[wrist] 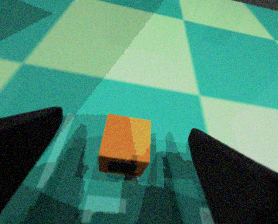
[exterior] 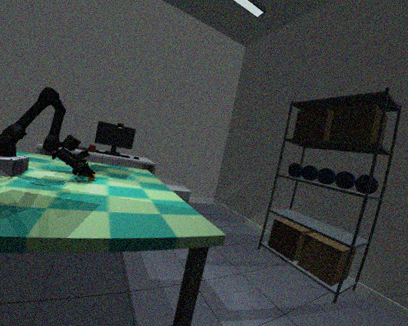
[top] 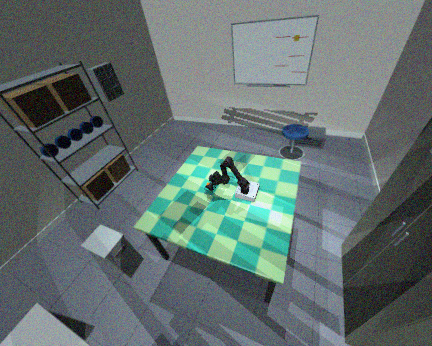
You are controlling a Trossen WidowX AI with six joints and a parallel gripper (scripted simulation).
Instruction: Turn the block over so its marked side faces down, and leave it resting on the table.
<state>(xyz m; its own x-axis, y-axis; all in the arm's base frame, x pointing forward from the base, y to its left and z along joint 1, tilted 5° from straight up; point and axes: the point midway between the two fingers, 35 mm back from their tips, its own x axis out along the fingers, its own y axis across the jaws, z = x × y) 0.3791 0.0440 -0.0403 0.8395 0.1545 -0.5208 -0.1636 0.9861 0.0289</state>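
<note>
A small orange block (top: 207, 185) (exterior: 91, 177) (wrist: 120, 137) sits on the checkered table (top: 220, 245) (exterior: 150, 228) (wrist: 235, 65). In the wrist view its upper face is plain orange, and a dark square mark shows foreshortened on the side toward the bottom of the picture. The underside is hidden. My gripper (wrist: 128, 124) is open and empty, with one finger well out to each side of the block and a gap on both sides. In the top and exterior views the gripper is low over the table, right at the block, and its fingers are too small to make out.
The arm's white base (top: 247, 192) (exterior: 9, 166) stands on the table. A shelf rack (top: 75, 135) (exterior: 332, 191), a blue stool (top: 295, 132) and a desk with a monitor (exterior: 115, 136) stand away from the table. Shadows fall across the table top.
</note>
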